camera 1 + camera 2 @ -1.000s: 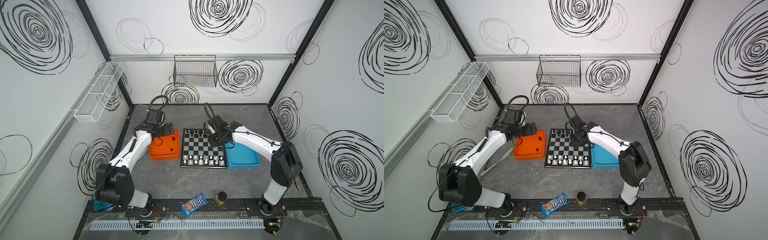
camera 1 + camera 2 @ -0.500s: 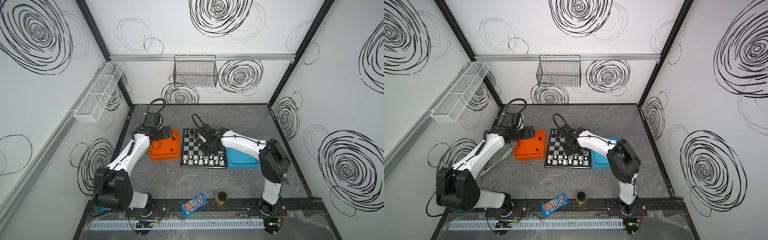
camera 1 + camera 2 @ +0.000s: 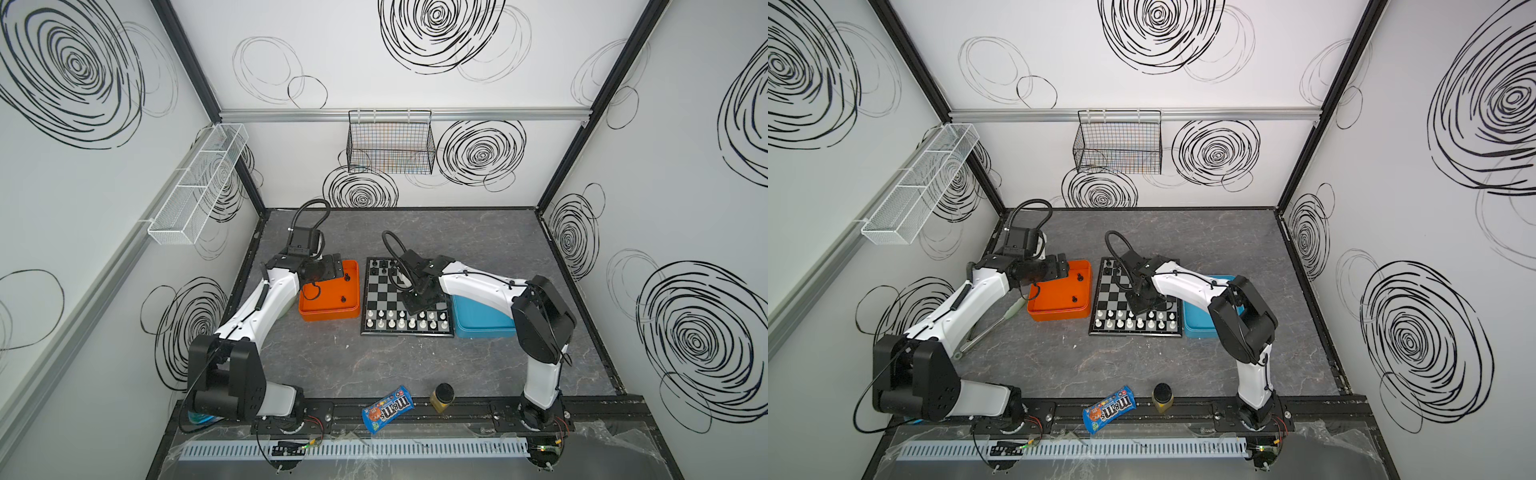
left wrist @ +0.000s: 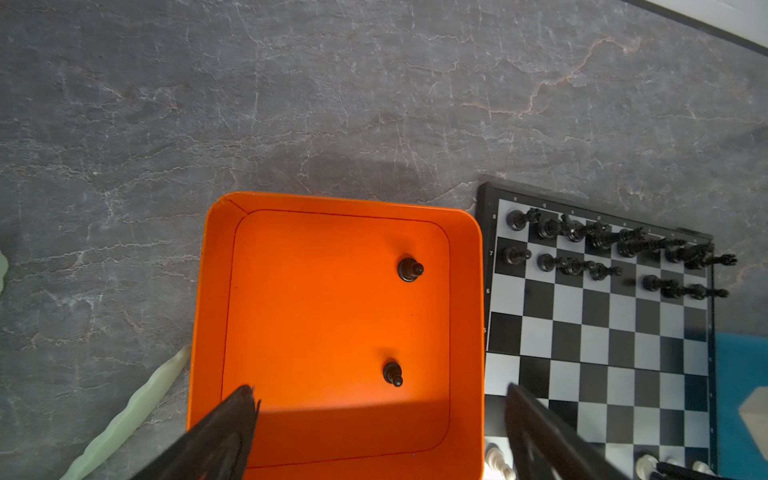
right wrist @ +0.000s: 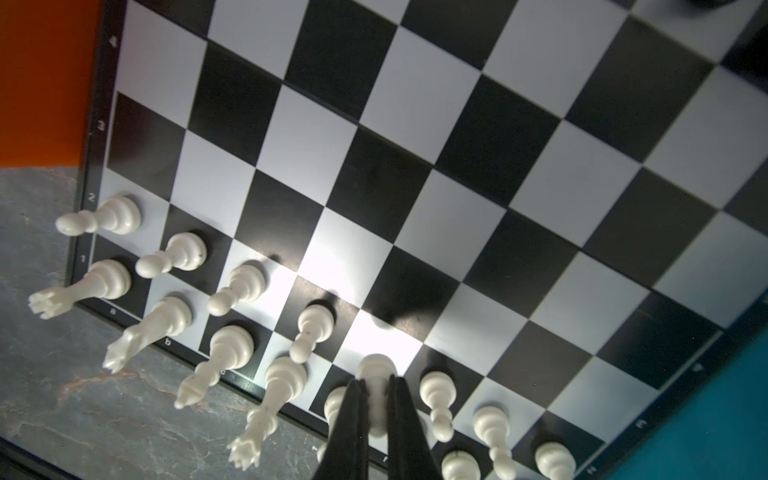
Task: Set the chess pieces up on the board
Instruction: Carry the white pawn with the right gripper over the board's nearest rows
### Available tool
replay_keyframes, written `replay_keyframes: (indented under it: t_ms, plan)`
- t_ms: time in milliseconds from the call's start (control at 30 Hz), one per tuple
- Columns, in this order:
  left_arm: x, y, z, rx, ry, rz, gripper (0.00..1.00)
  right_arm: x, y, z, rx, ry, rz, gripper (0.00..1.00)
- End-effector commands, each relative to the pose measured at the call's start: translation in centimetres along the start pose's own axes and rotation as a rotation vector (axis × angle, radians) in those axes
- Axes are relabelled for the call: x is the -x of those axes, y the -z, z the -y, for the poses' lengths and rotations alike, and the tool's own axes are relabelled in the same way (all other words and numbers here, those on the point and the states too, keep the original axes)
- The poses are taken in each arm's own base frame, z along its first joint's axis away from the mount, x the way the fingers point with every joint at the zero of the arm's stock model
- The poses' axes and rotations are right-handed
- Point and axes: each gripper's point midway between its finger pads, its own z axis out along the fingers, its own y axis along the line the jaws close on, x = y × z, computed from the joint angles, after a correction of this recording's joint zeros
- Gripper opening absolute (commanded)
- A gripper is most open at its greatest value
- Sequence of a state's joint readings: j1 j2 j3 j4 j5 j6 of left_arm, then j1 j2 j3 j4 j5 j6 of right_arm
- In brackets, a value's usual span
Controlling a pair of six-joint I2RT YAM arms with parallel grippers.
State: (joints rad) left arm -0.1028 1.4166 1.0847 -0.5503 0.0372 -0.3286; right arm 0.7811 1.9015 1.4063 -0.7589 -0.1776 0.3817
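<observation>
Left end effector [image 4: 380, 398] released, wide open above orange tray [image 4: 199, 311] holding two black pawns [image 4: 409, 269]. Right end effector [image 5: 376, 382] clenched on white pawn [image 5: 376, 366] at board [image 5: 415, 166], white second row. Neighbouring pawns [image 5: 434, 388] crowd it, so a tilted release could topple them.

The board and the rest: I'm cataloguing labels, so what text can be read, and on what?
"m&m's": blue candy bag.
"1", "2", "3", "4", "a", "b": the board's frame, right wrist view.
"8", "7", "6": same frame, left wrist view.
Remaining frame marks, the jar's label: too small.
</observation>
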Motion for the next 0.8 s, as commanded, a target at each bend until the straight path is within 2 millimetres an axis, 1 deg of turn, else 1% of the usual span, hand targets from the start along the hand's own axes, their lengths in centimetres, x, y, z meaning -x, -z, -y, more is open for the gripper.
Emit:
replay_keyframes:
  t_ms: [0, 333, 767]
  plan:
    - [0.7, 0.5, 0.0, -0.014, -0.003, 0.036, 0.96, -1.3, -0.8, 0.0, -0.015, 0.016, -0.061, 0.07]
    - [0.5, 0.3, 0.0, -0.015, 0.0, 0.032, 0.96, -2.1, -1.4, 0.0, -0.022, 0.027, -0.097, 0.07]
    - [0.5, 0.2, -0.1, -0.013, 0.001, 0.031, 0.96, -2.2, -1.8, 0.1, -0.026, 0.031, -0.107, 0.1]
